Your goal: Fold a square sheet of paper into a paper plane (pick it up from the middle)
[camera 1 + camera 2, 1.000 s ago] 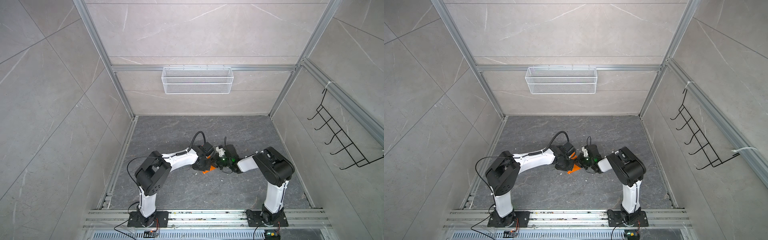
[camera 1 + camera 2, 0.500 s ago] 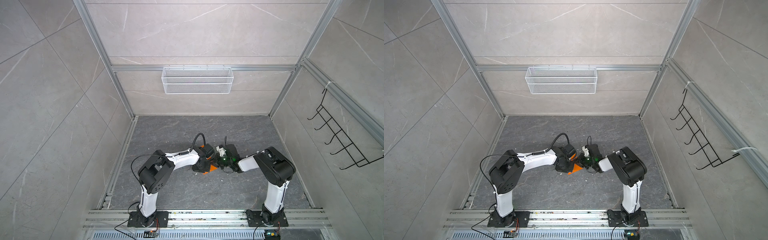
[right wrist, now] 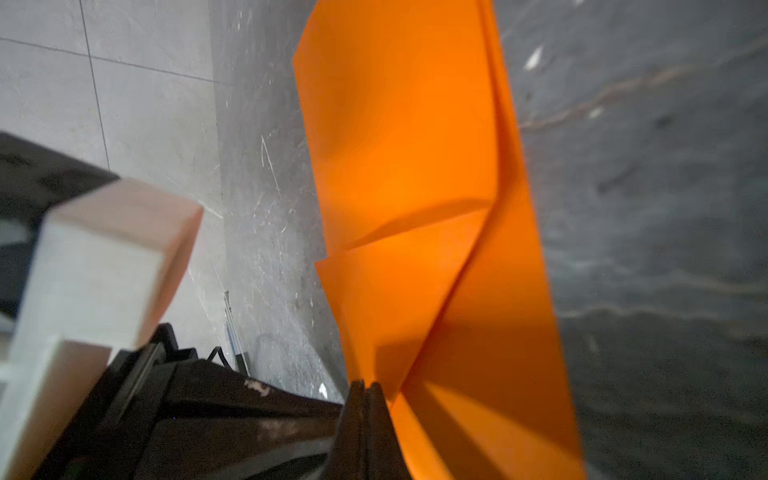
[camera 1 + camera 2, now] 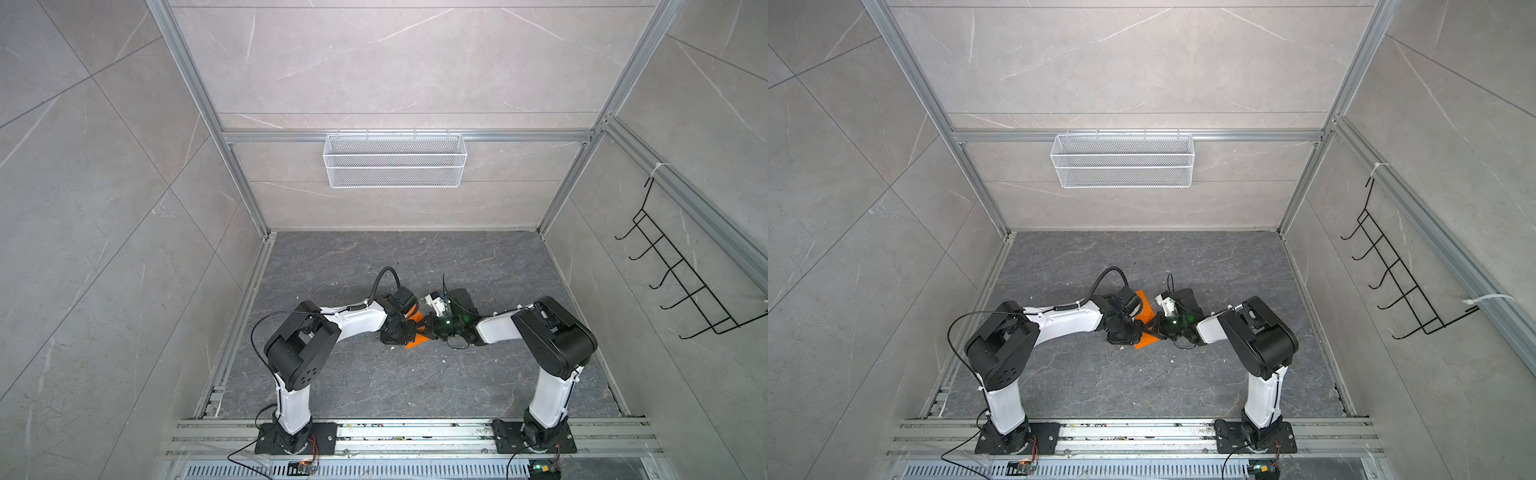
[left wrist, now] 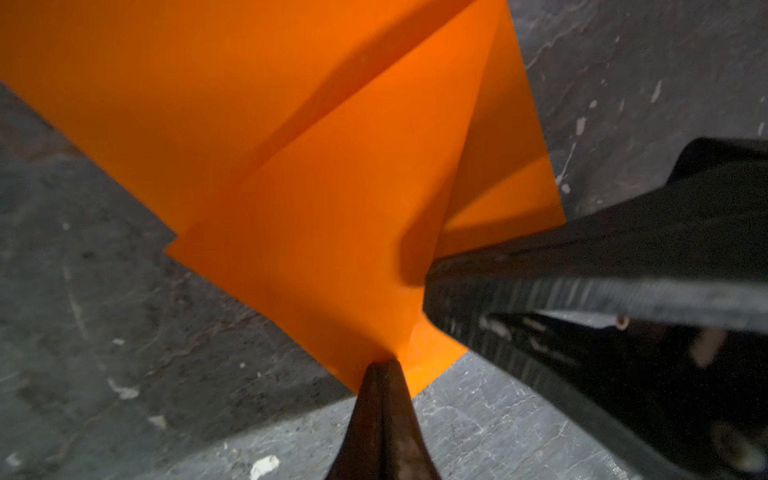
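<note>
1. Floor (image 4: 374,386): dark grey stone with white flecks. Both arms meet over its middle.
2. Left arm (image 4: 357,324) and right arm (image 4: 494,330): they stay wrist to wrist and have barely shifted.
3. Paper (image 4: 1147,340): part-folded with creased flaps, lying flat on the floor under the grippers. More orange shows behind the left wrist than a second ago, as that wrist has moved a little to the left.
4. Left gripper (image 5: 384,368): clenched on a paper corner.
5. Right gripper (image 3: 365,388): clenched on the paper's edge.
</note>
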You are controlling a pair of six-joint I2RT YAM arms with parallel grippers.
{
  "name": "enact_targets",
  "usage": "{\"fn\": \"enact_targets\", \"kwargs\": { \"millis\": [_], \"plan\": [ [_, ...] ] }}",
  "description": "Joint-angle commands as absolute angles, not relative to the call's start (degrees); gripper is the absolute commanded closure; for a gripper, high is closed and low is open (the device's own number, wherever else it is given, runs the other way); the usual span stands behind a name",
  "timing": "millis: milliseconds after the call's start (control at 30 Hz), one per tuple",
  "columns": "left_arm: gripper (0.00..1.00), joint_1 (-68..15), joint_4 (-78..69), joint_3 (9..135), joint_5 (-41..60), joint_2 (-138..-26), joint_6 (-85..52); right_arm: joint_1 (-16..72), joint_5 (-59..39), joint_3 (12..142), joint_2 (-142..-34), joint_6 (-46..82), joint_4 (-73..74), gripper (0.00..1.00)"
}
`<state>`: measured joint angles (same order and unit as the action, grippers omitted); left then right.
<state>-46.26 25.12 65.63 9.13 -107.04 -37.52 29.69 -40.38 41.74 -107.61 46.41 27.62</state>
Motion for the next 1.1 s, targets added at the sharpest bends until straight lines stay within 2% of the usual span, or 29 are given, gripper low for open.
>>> {"fn": "enact_targets", "kwargs": {
  "millis": [0, 400, 833, 1067],
  "plan": [
    [1.0, -46.31, 27.07, 63.22, 8.13, -108.94, -38.36, 30.48, -41.66, 42.53, -108.36, 44.87, 26.9, 0.99],
    [1.0, -46.32, 27.73, 63.28, 7.56, -108.9, -38.23, 30.53, -40.55, 43.83, -112.19, 42.09, 24.19, 1.0],
    [1.0, -46.29, 28.21, 63.08, 7.57, -108.85, -37.79, 20.88, -38.85, 50.18, -117.74, 39.9, 22.79, 1.0],
    [1.0, -46.32, 28.3, 63.37, 7.51, -108.9, -37.79, 20.22, -39.34, 49.64, -112.38, 39.27, 22.79, 0.99]
  ]
}}
